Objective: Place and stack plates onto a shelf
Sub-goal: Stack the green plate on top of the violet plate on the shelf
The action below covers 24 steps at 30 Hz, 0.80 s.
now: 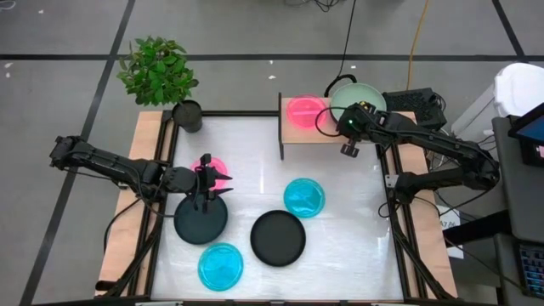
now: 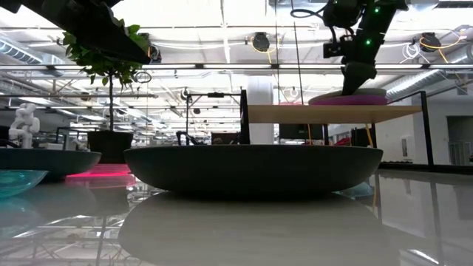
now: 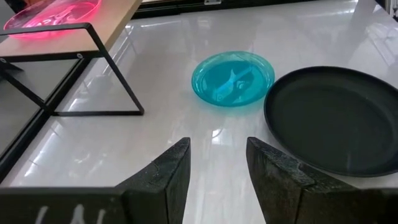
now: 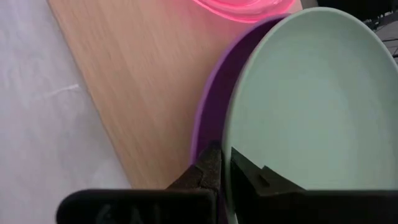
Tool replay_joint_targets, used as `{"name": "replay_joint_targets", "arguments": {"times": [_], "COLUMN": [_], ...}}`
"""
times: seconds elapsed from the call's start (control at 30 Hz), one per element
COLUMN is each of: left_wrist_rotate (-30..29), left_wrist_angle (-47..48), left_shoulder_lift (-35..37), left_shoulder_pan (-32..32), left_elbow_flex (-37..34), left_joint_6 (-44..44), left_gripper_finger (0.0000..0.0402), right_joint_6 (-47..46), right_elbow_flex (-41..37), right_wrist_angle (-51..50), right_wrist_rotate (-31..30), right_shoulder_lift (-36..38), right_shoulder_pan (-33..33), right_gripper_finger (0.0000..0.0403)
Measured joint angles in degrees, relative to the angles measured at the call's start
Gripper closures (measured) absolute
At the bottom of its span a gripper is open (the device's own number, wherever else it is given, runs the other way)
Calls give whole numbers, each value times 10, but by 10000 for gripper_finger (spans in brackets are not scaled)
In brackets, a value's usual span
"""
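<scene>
1. So, right hand (image 4: pixel 225 163) sits over the shelf (image 1: pixel 299 136) at its right end, fingers nipped narrow on the near rim of the pale green plate (image 4: pixel 317 99). That plate lies on top of the purple plate (image 4: pixel 211 112), offset so a purple crescent shows beside it.
2. Key relation: the green/purple pair lies straight ahead of the right hand, and the pink plate (image 1: pixel 304 111) on the shelf is just beyond them toward the shelf's side panel. In the low view the stack (image 2: pixel 347 97) reads flat on the board, hand right above it.
3. My read: letting go of the rim is all that's left for this plate; any nudge would have to push toward the pink one.
4. Left hand (image 3: pixel 217 163) hovers high over the white surface (image 1: pixel 340 246), fingers parted with nothing between them.
5. From it, a cyan plate (image 3: pixel 233 79) lies dead ahead and a black plate (image 3: pixel 336 121) close beside it; both are nearer the left arm.
6. Second pink plate (image 1: pixel 209 167), second black plate (image 1: pixel 201 219) and second cyan plate (image 1: pixel 220 265) sit around the left arm, also not yet shelved.
</scene>
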State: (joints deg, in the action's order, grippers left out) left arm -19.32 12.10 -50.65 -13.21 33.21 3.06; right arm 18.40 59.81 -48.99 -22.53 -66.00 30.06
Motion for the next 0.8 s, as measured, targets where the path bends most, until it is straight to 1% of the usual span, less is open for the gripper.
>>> {"name": "replay_joint_targets", "arguments": {"times": [0.23,0.3,0.47,0.6,0.7,0.8], "left_wrist_rotate": [0,0,0,0,0,0], "left_wrist_angle": [0,0,0,2,8,13], "left_shoulder_lift": [0,0,0,0,0,0], "left_shoulder_pan": [0,0,0,0,0,0], "left_elbow_flex": [0,0,0,0,0,0], "left_joint_6": [0,0,0,0,0,1], "left_gripper_finger": [241,241,241,241,241,241], "right_joint_6": [-3,-7,-13,-32,-38,-43], "right_elbow_flex": [0,0,0,4,7,7], "right_wrist_angle": [12,11,7,0,8,0], "right_wrist_rotate": [-1,-1,-2,-4,-7,-28], "right_shoulder_lift": [0,0,0,3,15,28], "right_shoulder_pan": [-1,-1,-2,-15,-33,-50], "right_gripper_finger": [398,392,354,324,308,297]}}
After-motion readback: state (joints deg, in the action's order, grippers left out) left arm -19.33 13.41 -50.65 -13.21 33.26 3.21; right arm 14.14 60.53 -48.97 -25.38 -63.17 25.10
